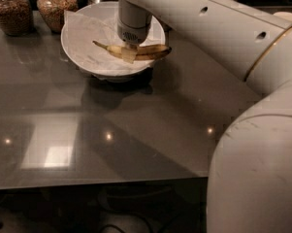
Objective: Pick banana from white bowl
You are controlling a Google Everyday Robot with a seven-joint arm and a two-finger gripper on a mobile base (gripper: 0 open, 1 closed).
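banana [153, 52] is at the white bowl [85, 62] on the bench [136, 130], long axis side to side, stem left, its middle directly under our hand [128, 54]; we cannot tell whether the hand is closed on it.

Dim indoor scene. Overhead lamps are glinting as small bright dots on the glossy grey table [136, 154], and a pale square of light is reflecting at its left. The white bowl [77, 42] is catching the most light and casting a dark shadow in front. The gripper [129, 52], just above the bowl, is glowing pale. The background is lying in darkness.
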